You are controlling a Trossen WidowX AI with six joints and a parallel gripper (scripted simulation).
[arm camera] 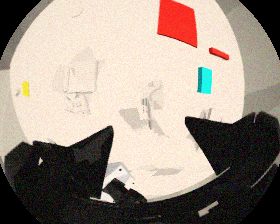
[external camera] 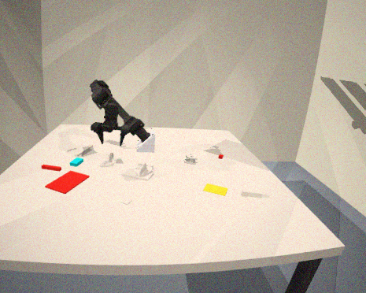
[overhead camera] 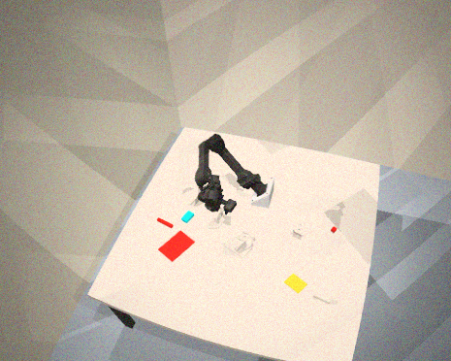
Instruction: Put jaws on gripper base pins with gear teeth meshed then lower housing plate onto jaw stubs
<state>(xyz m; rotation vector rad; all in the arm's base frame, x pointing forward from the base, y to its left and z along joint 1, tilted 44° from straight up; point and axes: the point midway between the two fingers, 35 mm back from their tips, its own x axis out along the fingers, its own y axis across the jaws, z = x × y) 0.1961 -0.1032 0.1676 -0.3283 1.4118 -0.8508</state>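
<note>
My gripper [overhead camera: 221, 209] [external camera: 112, 143] [arm camera: 151, 124] is open and empty, fingers pointing down, above the table. Below it lies a small white part [external camera: 111, 159] [arm camera: 146, 107] with a raised piece, apart from the fingertips. Beside it, toward the middle of the table, lies a wider flat white part [overhead camera: 240, 242] [external camera: 142, 172] [arm camera: 82, 80] with something raised on or beside it. A smaller white part [overhead camera: 298, 232] [external camera: 190, 158] lies farther right. White on white, I cannot tell surely which are the base, jaws and housing plate, or whether any teeth mesh.
A red sheet [overhead camera: 177, 246] [external camera: 68, 182] [arm camera: 177, 22], red bar [overhead camera: 165, 223] [external camera: 51, 168] [arm camera: 219, 53] and cyan block [overhead camera: 187, 216] [external camera: 76, 161] [arm camera: 205, 80] lie left. A yellow sheet [overhead camera: 295, 283] [external camera: 216, 190] [arm camera: 25, 89], white bar [overhead camera: 325, 299] [external camera: 255, 194] and red cube [overhead camera: 334, 229] [external camera: 220, 157] lie right.
</note>
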